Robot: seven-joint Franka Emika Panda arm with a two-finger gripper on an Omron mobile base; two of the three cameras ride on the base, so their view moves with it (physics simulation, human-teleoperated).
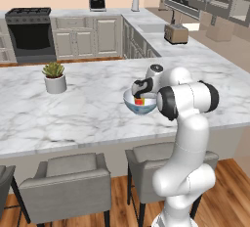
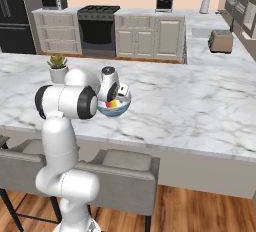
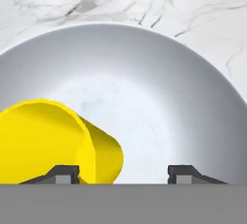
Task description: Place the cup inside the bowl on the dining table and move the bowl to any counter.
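The bowl (image 1: 141,109) (image 2: 118,110) stands on the dining table (image 1: 88,108) (image 2: 190,106) close to its near edge. In the hand view the yellow cup (image 3: 48,141) stands upright inside the bowl (image 3: 144,63), mouth toward the camera. From the base views the cup (image 1: 140,102) (image 2: 113,103) is a yellow and red spot in the bowl. My gripper (image 1: 141,92) (image 2: 114,96) (image 3: 123,174) hangs just over the bowl and is open. Its left fingertip (image 3: 62,172) is beside the cup; the right one stands apart from it. A counter (image 1: 161,42) (image 2: 210,56) runs behind the table.
A potted plant (image 1: 55,79) (image 2: 58,68) stands on the table to the left of the bowl. A toaster (image 1: 176,34) (image 2: 220,41) sits on the far counter near a sink (image 1: 151,27). Grey chairs (image 1: 68,182) (image 2: 125,176) line the table's near edge.
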